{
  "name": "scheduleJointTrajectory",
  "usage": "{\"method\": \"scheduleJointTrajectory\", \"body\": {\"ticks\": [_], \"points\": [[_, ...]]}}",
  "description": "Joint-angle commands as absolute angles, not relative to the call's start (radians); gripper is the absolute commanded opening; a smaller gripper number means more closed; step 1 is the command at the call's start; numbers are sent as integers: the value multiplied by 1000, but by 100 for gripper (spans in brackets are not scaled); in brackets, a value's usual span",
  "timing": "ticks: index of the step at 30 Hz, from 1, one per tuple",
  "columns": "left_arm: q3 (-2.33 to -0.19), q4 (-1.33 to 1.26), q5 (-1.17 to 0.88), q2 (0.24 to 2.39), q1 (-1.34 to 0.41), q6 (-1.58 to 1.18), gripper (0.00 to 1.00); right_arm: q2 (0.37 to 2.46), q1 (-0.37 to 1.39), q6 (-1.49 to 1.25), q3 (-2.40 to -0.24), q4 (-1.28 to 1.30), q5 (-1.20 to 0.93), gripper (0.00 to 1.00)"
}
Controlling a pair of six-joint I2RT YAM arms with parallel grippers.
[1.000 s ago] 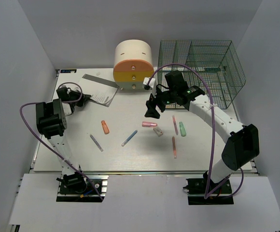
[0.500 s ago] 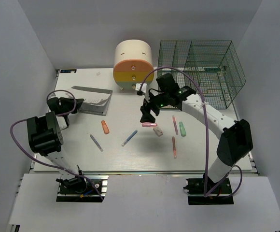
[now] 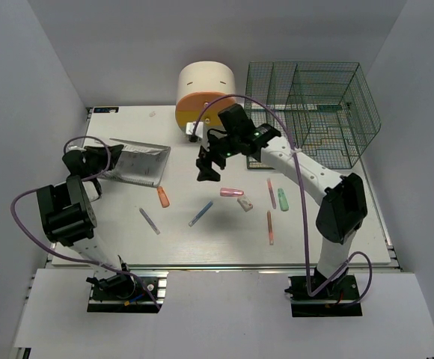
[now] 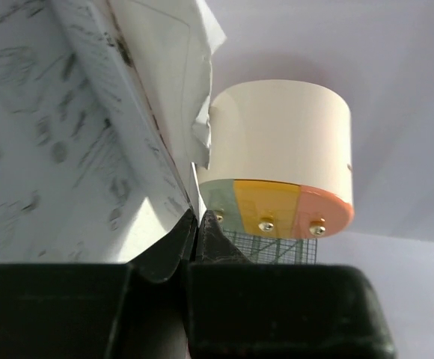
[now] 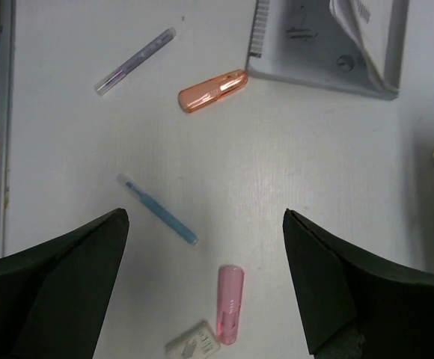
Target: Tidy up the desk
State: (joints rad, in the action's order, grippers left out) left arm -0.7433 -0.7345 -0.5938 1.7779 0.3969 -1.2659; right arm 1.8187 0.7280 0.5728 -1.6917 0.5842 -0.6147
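The white desk (image 3: 202, 243) holds scattered stationery. My left gripper (image 3: 106, 160) is shut on the edge of a stack of printed papers (image 3: 138, 163), which fills the upper left of the left wrist view (image 4: 67, 142), pinched between the closed fingers (image 4: 164, 250). My right gripper (image 3: 206, 166) is open and empty above the desk's middle (image 5: 206, 284). Below it lie a pink highlighter (image 5: 230, 303), a blue pen (image 5: 157, 209), an orange highlighter (image 5: 212, 90), a pale purple pen (image 5: 135, 60) and a white eraser (image 5: 194, 347). The papers also show in the right wrist view (image 5: 314, 45).
A cream, orange and yellow drawer box (image 3: 206, 101) stands at the back centre, and a green wire mesh organizer (image 3: 314, 112) at the back right. A green highlighter (image 3: 283, 199), a pink pen (image 3: 271, 193) and an orange pen (image 3: 270, 227) lie right of centre.
My left gripper has drawn back to the left with the papers, which have tilted and slid with it. My right arm has swung left, the gripper staying open.
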Motion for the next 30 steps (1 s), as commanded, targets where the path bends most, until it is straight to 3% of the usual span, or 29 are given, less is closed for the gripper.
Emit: {"method": "scheduleJointTrajectory", "body": {"ticks": [1, 15, 30], "points": [[-790, -689, -643, 1668, 402, -1270, 0, 1859, 773, 633, -1773, 503, -566, 89], [-850, -408, -643, 1606, 402, -1126, 0, 2246, 910, 683, -2147, 219, -269, 89], [-858, -477, -712, 1606, 393, -1193, 0, 2350, 916, 635, -2186, 77, -221, 89]]}}
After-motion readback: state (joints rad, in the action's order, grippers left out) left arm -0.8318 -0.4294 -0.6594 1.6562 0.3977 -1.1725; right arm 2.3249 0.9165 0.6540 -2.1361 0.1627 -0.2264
